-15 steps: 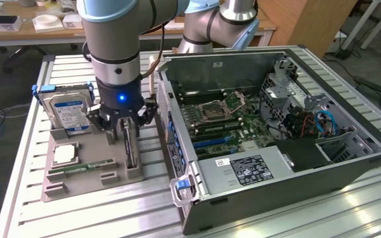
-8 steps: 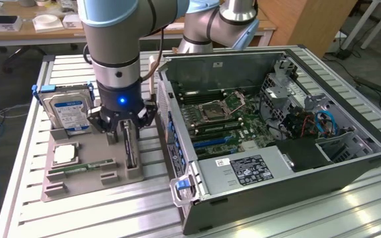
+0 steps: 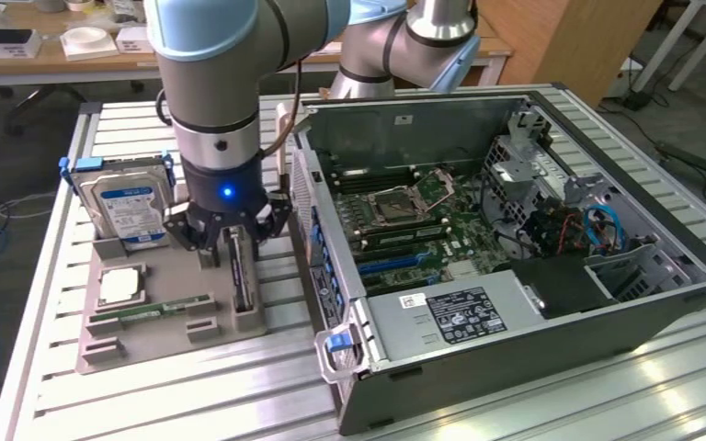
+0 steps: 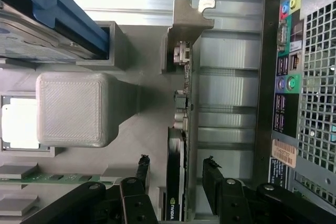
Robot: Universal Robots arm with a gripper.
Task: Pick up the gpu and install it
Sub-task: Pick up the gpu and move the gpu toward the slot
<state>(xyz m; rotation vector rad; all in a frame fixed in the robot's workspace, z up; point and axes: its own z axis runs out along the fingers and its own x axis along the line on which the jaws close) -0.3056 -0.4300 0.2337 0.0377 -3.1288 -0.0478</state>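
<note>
The gpu stands edge-on in a slot of the grey parts tray, a thin dark card. In the wrist view the gpu runs lengthwise, with its metal bracket at the far end. My gripper hangs right over the card's upper end, open. In the wrist view the gripper straddles the card, one dark finger on each side. A small gap shows between each finger and the card. The open computer case lies to the exterior view's right of the tray.
A blue-and-white-labelled hard drive stands in the tray to the left of the gripper, in its blue caddy. A CPU and a green memory stick lie in the tray. A grey block rises beside the card. The case's rear ports are close by.
</note>
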